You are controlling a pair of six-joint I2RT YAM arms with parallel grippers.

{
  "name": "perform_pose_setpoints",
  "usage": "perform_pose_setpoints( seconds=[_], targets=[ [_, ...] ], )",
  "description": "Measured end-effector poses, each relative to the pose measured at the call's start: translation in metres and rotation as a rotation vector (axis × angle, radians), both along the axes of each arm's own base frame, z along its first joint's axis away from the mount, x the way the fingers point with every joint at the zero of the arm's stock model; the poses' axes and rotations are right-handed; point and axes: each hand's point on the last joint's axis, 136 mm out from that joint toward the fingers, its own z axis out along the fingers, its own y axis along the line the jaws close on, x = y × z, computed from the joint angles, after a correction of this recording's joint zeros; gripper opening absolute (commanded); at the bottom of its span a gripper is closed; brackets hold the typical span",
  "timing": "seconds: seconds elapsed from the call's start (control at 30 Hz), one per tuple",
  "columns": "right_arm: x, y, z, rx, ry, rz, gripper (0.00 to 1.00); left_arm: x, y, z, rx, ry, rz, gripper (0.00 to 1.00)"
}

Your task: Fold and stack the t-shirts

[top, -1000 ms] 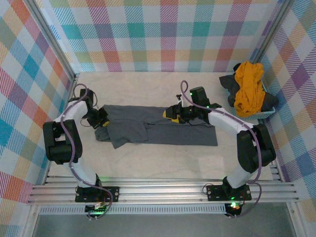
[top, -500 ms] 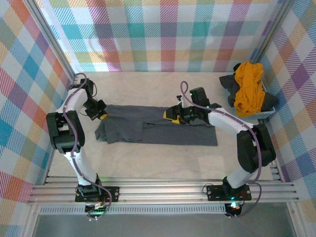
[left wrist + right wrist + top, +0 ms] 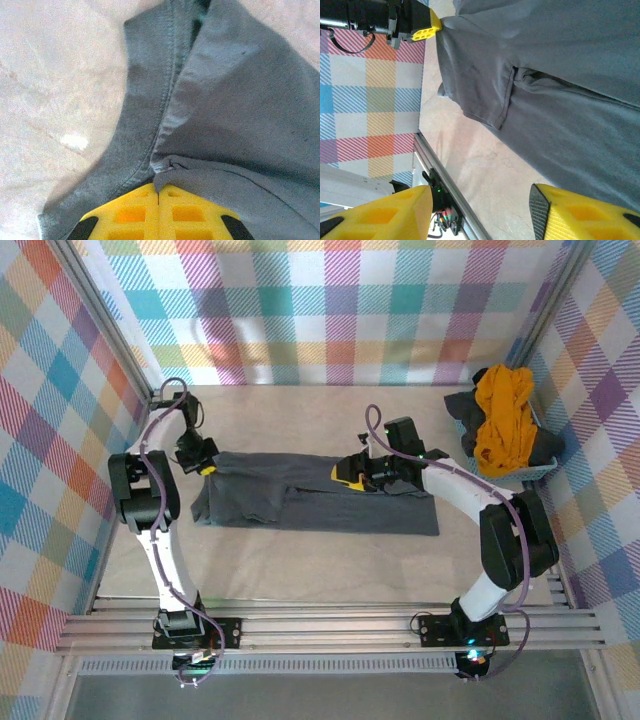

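Slate-grey t-shirt (image 3: 330,508), soft matte knit with stitched hems, lies in a long flat rectangle on the pale surface (image 3: 300,570), left of the blue plastic basket (image 3: 545,471). Left end effector (image 3: 158,189) is clenched on the hem farthest from the basket. Right end effector (image 3: 480,212), nearer the basket, gapes released over the cloth.

Left pincer (image 3: 158,191): yellow jaws pressed together at the bottom edge, pinching a fold of slate-grey t-shirt (image 3: 240,110). Stitched hem curves left of the fold. Pale table (image 3: 55,75) beneath, at left.
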Motion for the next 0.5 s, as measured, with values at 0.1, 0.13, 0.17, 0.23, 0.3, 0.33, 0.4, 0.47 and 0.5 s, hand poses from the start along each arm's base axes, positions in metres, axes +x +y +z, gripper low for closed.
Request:
perform_pose_setpoints(
  seconds=[0.1, 0.13, 0.17, 0.23, 0.3, 0.33, 0.4, 0.47, 0.5],
  targets=[
    [0.003, -0.006, -0.008, -0.046, 0.004, -0.031, 0.52, 0.006, 0.001, 0.001, 0.082, -0.003, -0.045, 0.43],
    [0.004, -0.010, -0.012, -0.073, 0.010, -0.048, 0.52, 0.007, 0.001, 0.001, 0.120, -0.002, -0.059, 0.51],
    [0.006, -0.015, -0.016, -0.101, 0.019, -0.066, 0.51, 0.007, 0.003, 0.002, 0.163, 0.002, -0.066, 0.55],
    [0.010, -0.025, -0.023, -0.152, 0.029, -0.105, 0.51, 0.005, 0.000, 0.005, 0.237, 0.003, -0.081, 0.55],
    [0.018, -0.040, -0.029, -0.199, 0.035, -0.156, 0.50, -0.001, -0.010, 0.010, 0.275, -0.007, -0.087, 0.47],
    [0.023, -0.050, -0.032, -0.225, 0.043, -0.189, 0.49, -0.006, -0.018, 0.015, 0.273, -0.017, -0.082, 0.41],
    [0.035, -0.073, -0.040, -0.276, 0.060, -0.252, 0.47, -0.018, -0.035, 0.023, 0.218, -0.044, -0.049, 0.29],
    [0.052, -0.098, -0.049, -0.336, 0.083, -0.323, 0.46, -0.031, -0.058, 0.029, 0.123, -0.070, -0.006, 0.25],
    [0.059, -0.109, -0.055, -0.363, 0.094, -0.351, 0.46, -0.036, -0.067, 0.029, 0.078, -0.076, 0.023, 0.23]
  ],
)
